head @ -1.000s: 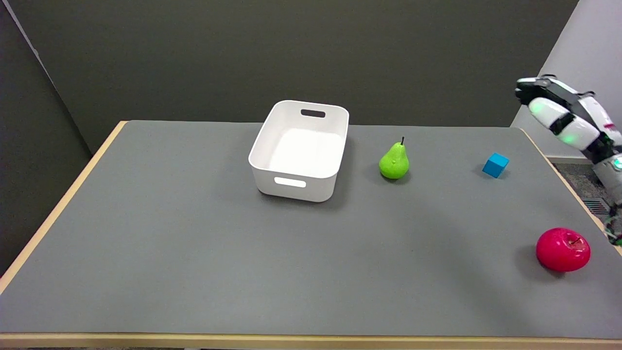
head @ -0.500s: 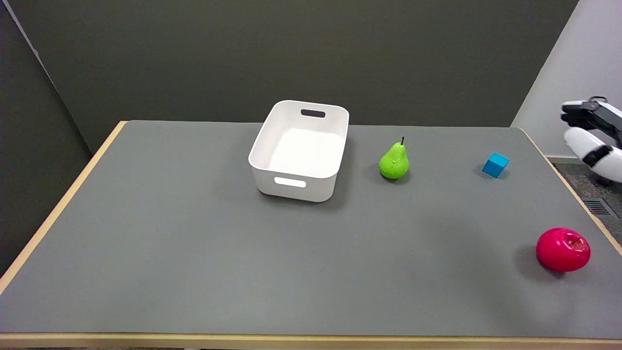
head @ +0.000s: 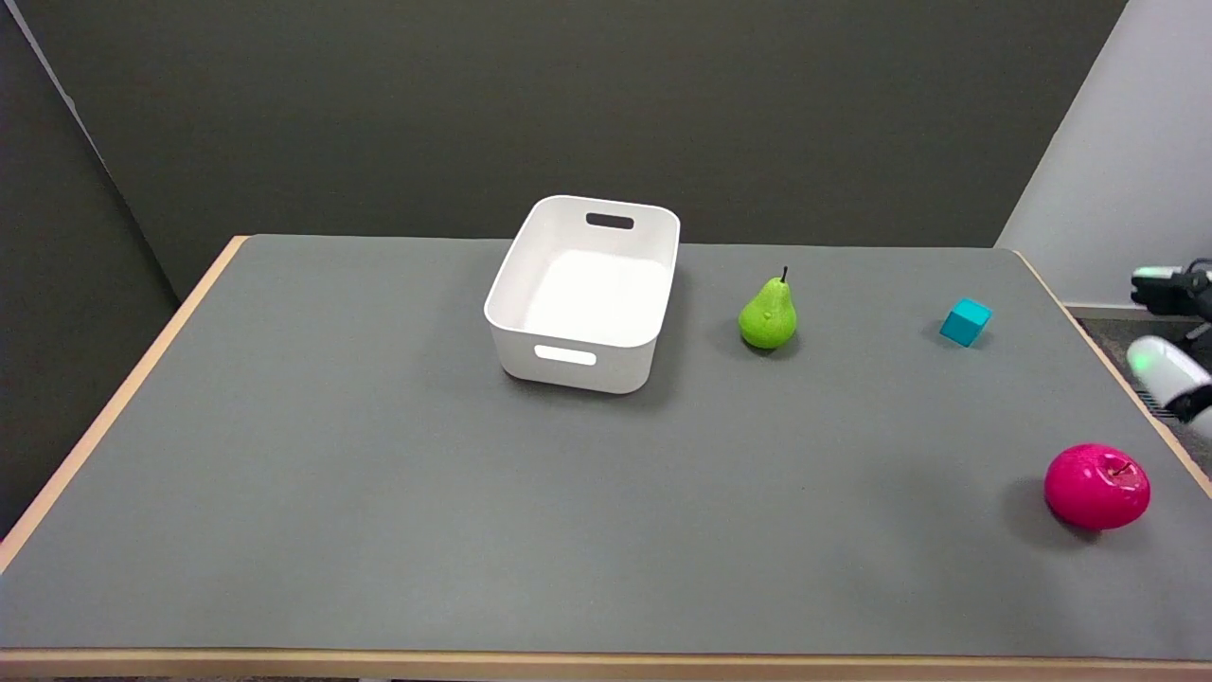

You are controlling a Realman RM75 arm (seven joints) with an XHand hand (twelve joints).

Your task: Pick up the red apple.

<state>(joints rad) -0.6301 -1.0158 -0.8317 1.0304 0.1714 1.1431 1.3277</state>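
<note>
**Apple close to the table corner, hand only partly in sight**

The red apple [head: 1096, 486] lies on the grey table [head: 379, 493], near its right edge and toward the near side, with the stem end turned up and a little to the right. Nothing touches it. The right hand [head: 1174, 346] shows only at the right border of the picture, beyond the table edge and apart from the apple; a few fingertips [head: 1163, 365] are visible and the rest is cut off. From this part I cannot tell how far the hand is open, and I see nothing held in it.

My judgement is that the pick-up is not yet begun, so the risks are all in the approach:

- The apple is round and looks smooth. If the fingers meet it from one side before they close around it, it may roll, and the table edge is near on the right, so it could fall off.
- A grasp that closes too high on the apple may squeeze it out downward, so it slips away.
- The hand comes from outside the table edge. If it goes down too early, the fingers may hit the wooden border and not reach the fruit.
- The blue cube [head: 966, 321] stands farther back near the same edge; a wide swing could push it.

The green pear [head: 768, 316] and the white bin [head: 585, 290] are well apart and seem not in danger
</note>
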